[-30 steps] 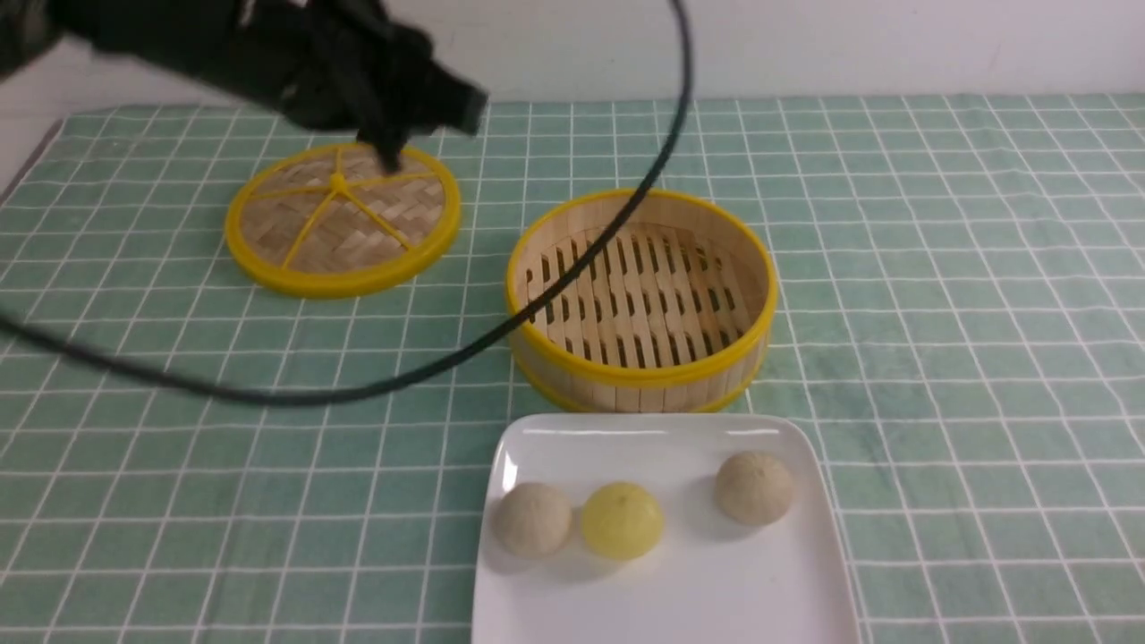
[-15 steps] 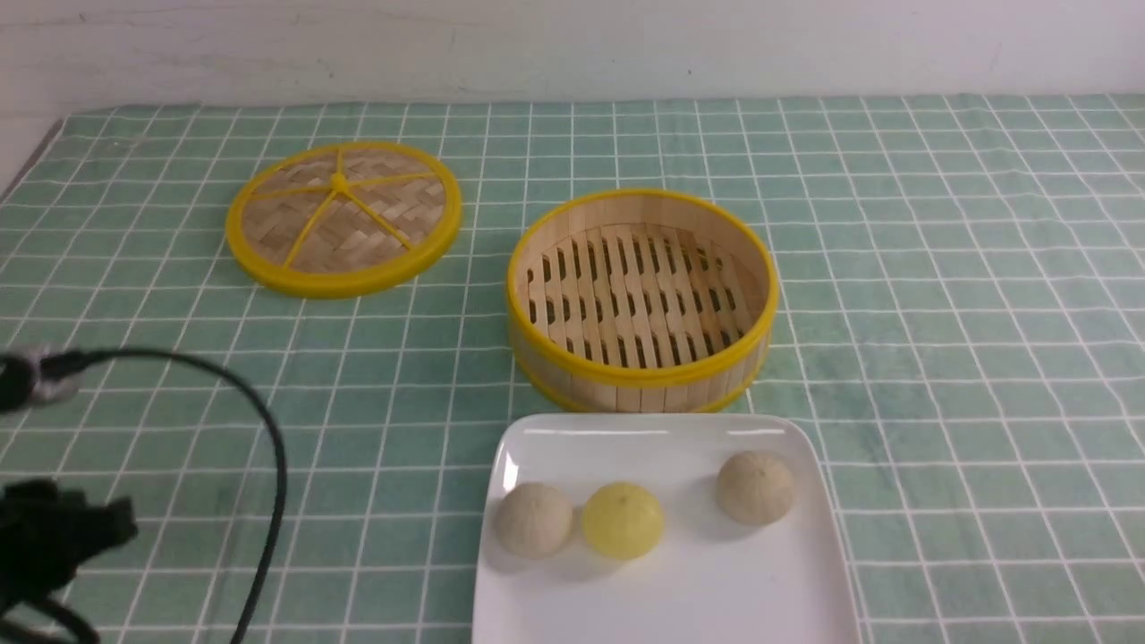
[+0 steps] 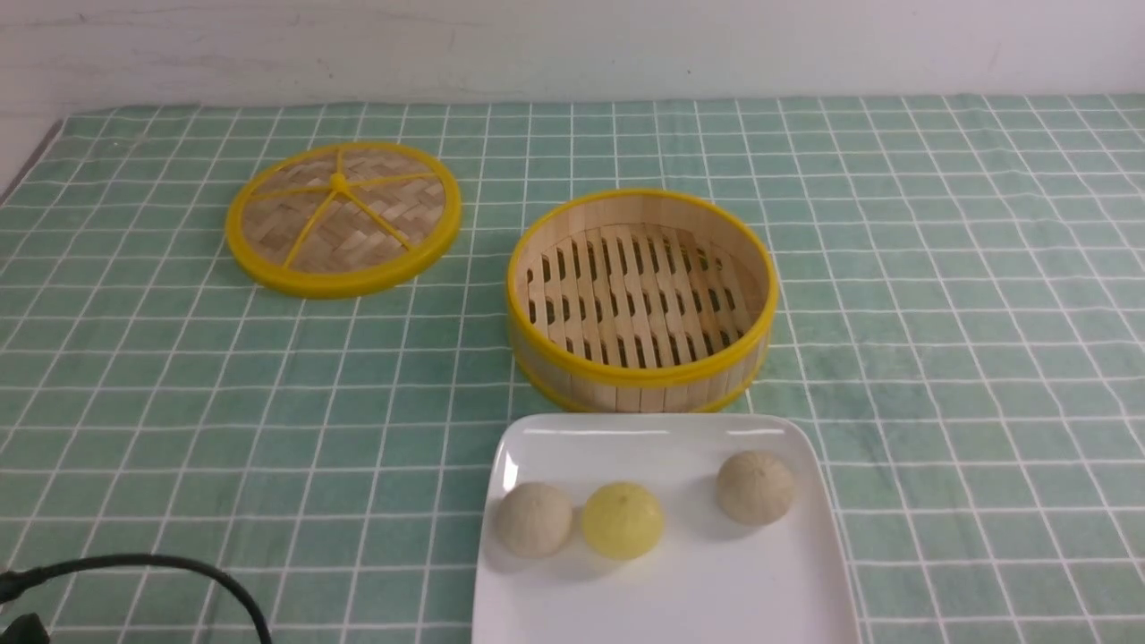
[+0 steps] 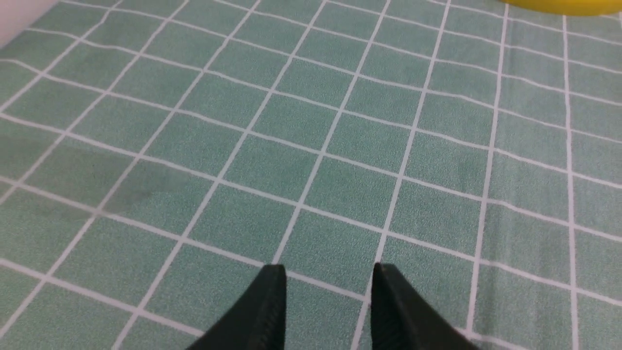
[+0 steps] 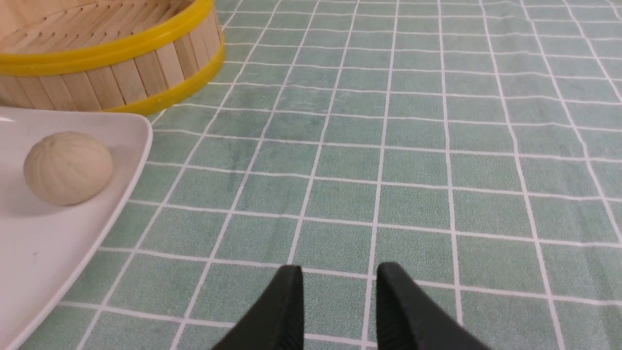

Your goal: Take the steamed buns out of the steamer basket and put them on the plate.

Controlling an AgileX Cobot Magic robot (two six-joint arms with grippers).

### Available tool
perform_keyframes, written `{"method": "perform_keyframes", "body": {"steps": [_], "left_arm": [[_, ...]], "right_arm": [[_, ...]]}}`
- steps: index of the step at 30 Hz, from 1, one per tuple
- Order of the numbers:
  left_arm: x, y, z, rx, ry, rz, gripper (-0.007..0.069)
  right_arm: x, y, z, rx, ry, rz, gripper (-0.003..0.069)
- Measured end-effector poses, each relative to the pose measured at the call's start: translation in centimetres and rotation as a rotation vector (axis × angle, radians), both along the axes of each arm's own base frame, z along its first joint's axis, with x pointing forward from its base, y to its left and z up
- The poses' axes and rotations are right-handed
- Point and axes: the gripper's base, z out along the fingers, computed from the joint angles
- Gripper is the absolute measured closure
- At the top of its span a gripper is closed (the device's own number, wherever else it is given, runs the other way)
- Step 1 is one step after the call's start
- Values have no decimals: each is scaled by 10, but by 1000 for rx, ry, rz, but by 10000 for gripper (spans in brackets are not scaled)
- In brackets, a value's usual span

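All three steamed buns (image 3: 623, 519) sit on the plate (image 3: 698, 590) now, two pale ones and the yellow one between them, and the steamer basket (image 3: 640, 300) just behind the plate is bare down to its slats. By the look of it, the job is done.

The left gripper (image 4: 326, 287) hangs over open green cloth, jaws parted with nothing between them. The right gripper (image 5: 339, 284) is the same story: a gap between the jaws, empty, low over the counter (image 5: 437, 146) beside the plate's corner.

So what could spoil it? The pale bun and the yellow one nearly touch, and round buns on a glossy plate would probably roll at a nudge. A black cable (image 3: 179, 577) loops onto the cloth at the near left; if it sweeps across it may catch the plate's edge. The lid (image 3: 343, 217) lies well clear, far left.
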Motion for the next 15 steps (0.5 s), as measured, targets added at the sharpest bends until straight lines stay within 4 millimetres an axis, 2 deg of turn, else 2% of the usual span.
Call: {"method": "perform_keyframes", "body": {"steps": [10,15], "left_arm": [[-15,-5,-1,7,-21,-27,347],[-22,-7,1,21,-84,-28,347]], "right_arm": [[0,0,0,3,1,-1,421],[0,0,0,3,1,-1,421]]}}
